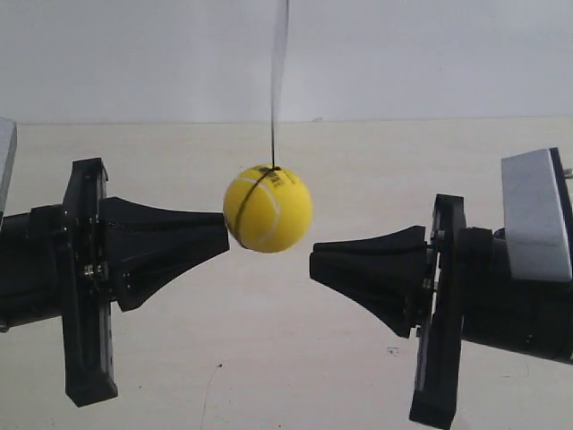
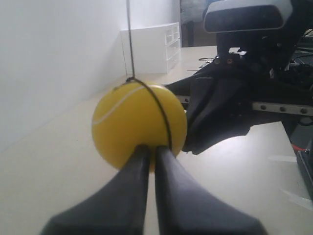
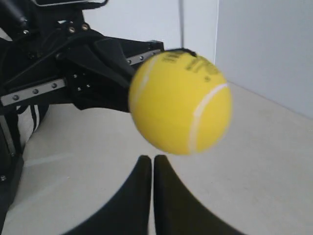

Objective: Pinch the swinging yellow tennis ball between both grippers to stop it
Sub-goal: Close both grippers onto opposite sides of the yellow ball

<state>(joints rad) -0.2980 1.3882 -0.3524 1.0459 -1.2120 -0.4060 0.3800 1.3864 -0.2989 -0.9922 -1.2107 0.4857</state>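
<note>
The yellow tennis ball (image 1: 267,208) hangs on a thin black string (image 1: 274,134) between the two black grippers. My left gripper (image 1: 226,240), the one at the exterior view's left, is shut, and its wedge tip touches the ball's side. In the left wrist view the ball (image 2: 139,129) sits right against the shut tips (image 2: 151,149). My right gripper (image 1: 313,260) is shut too, and a small gap lies between it and the ball, which hangs a little higher. The right wrist view shows the blurred ball (image 3: 180,103) apart from the tips (image 3: 152,159).
A beige tabletop (image 1: 269,358) lies below and a white wall (image 1: 403,54) stands behind. A white drawer unit (image 2: 151,46) stands against the wall at the far end of the table. Each wrist view shows the other arm's black frame (image 2: 234,98) past the ball.
</note>
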